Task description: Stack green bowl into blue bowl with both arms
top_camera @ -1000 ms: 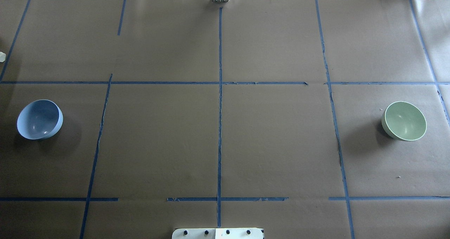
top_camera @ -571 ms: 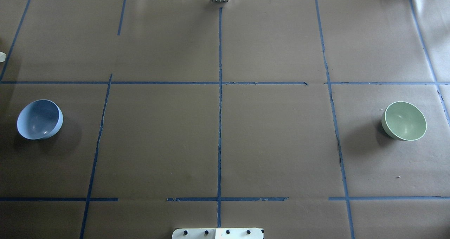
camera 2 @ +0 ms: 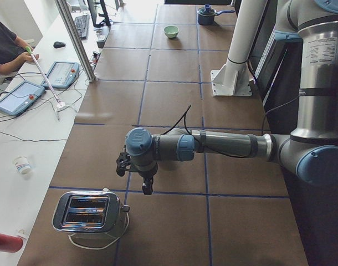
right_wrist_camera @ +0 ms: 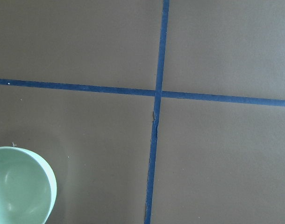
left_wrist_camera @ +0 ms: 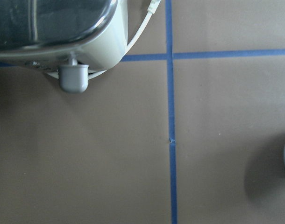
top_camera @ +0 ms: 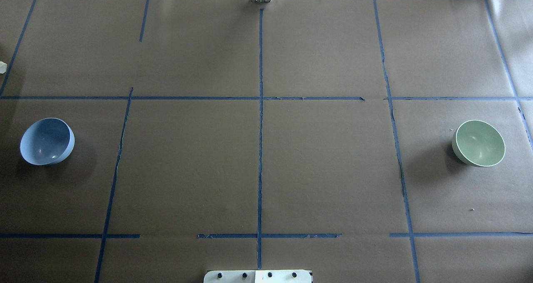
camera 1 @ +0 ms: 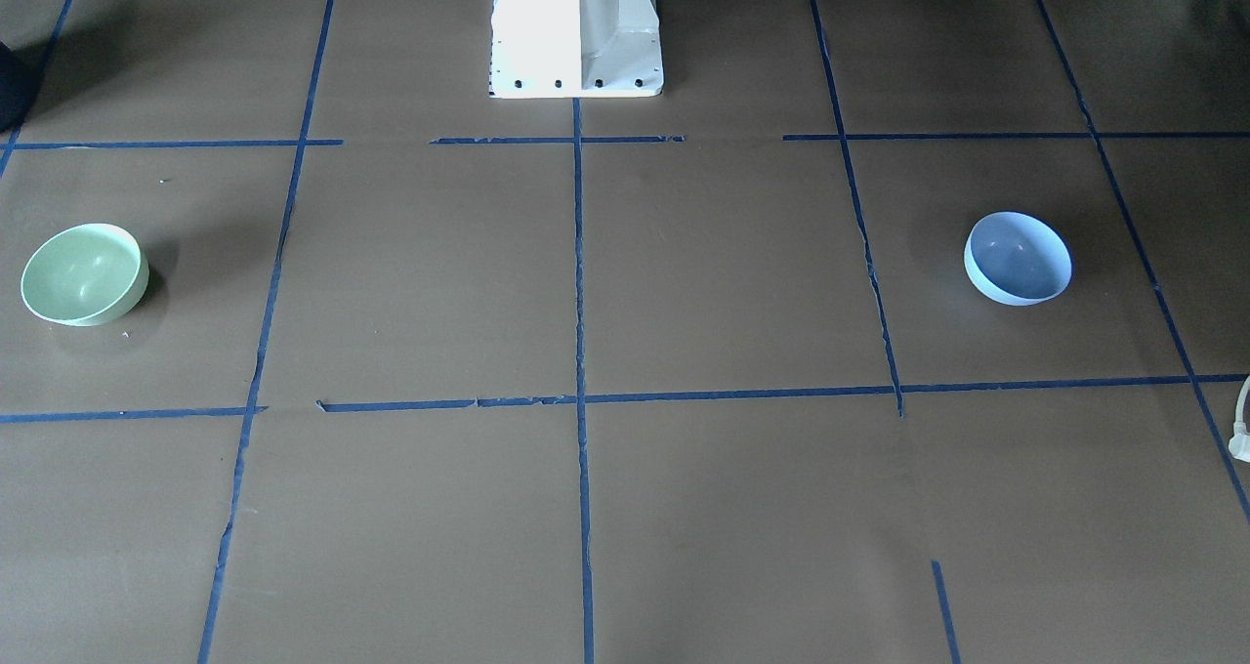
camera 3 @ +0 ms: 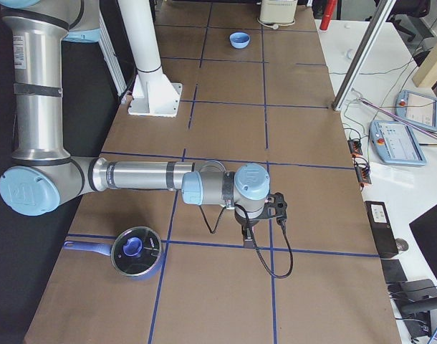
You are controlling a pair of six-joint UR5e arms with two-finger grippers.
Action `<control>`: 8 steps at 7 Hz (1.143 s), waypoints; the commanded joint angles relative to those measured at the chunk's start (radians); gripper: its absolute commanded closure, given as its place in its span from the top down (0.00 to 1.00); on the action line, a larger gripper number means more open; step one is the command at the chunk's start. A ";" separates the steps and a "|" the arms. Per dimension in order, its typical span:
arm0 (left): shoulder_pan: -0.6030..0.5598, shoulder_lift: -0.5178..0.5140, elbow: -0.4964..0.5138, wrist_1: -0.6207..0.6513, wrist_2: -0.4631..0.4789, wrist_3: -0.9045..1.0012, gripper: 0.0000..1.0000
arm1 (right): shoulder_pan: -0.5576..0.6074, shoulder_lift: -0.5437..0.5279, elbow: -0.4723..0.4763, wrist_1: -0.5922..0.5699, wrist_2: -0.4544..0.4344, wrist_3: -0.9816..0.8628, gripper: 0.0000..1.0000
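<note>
On the table (top_camera: 187, 170), the left arm (camera 2: 224, 145) and right arm (camera 3: 140, 175) reach out low on either side of the base (camera 1: 576, 29). How far the left gripper (camera 2: 147, 187) or right gripper (camera 3: 246, 233) is open, I cannot tell. The blue bowl (top_camera: 47, 141) sits upright far to the base's left, and the green bowl (top_camera: 479, 143) far to its right.

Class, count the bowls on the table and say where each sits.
2. The blue bowl sits toward the robot's left, the green bowl toward its right; none seems hidden.
</note>
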 commanded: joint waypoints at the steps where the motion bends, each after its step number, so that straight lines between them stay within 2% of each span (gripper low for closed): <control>1: 0.160 0.031 -0.077 -0.167 -0.027 -0.353 1.00 | 0.000 0.000 0.002 0.000 -0.001 0.000 1.00; 3: 0.277 0.045 -0.015 -0.382 -0.019 -0.532 1.00 | 0.000 0.001 0.005 0.000 -0.001 0.000 1.00; 5: 0.349 0.045 0.125 -0.657 -0.011 -0.682 1.00 | 0.000 0.001 0.006 0.000 -0.001 0.000 1.00; 6: 0.406 0.042 0.169 -0.774 0.034 -0.785 1.00 | 0.000 0.001 0.014 0.000 -0.002 0.000 1.00; 8: 0.494 0.039 0.179 -0.811 0.061 -0.856 0.97 | 0.000 0.001 0.014 0.000 -0.002 0.000 1.00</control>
